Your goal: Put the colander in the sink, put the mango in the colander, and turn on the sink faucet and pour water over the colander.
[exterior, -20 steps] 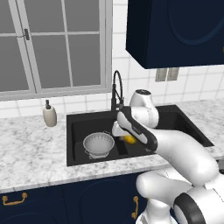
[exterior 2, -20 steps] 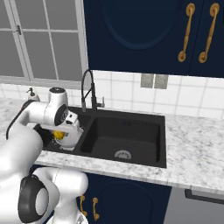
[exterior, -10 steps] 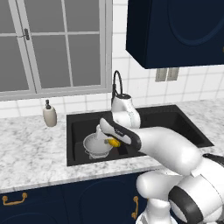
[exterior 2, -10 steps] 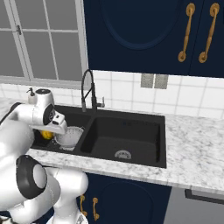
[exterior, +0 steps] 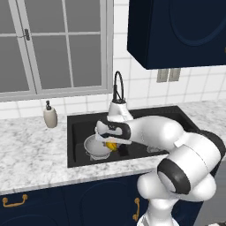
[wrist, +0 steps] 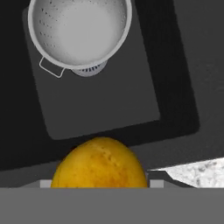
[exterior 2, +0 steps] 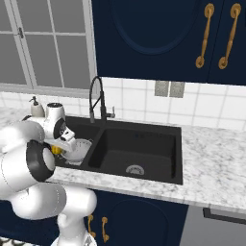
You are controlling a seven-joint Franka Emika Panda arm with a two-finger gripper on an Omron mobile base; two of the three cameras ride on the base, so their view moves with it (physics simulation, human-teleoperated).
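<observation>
Mango [wrist: 100, 162], smooth, rounded, yellow-orange, was carried from the sink's divider leftward to over the left basin of the matte black sink [exterior: 79, 156], clamped in the half-open end effector [exterior: 111, 145]. Perforated metal colander [wrist: 79, 31] sat in that basin; fingertips partly visible, probably not yet centred above it.

colander [exterior: 98, 147] in left basin of sink [exterior: 79, 160] | mango [exterior: 112, 146] above its right rim | faucet [exterior: 118, 88] behind

The mango [wrist: 100, 162] sits between both fingertips in the hand view; the colander [wrist: 79, 31] is cropped at the top edge.
</observation>
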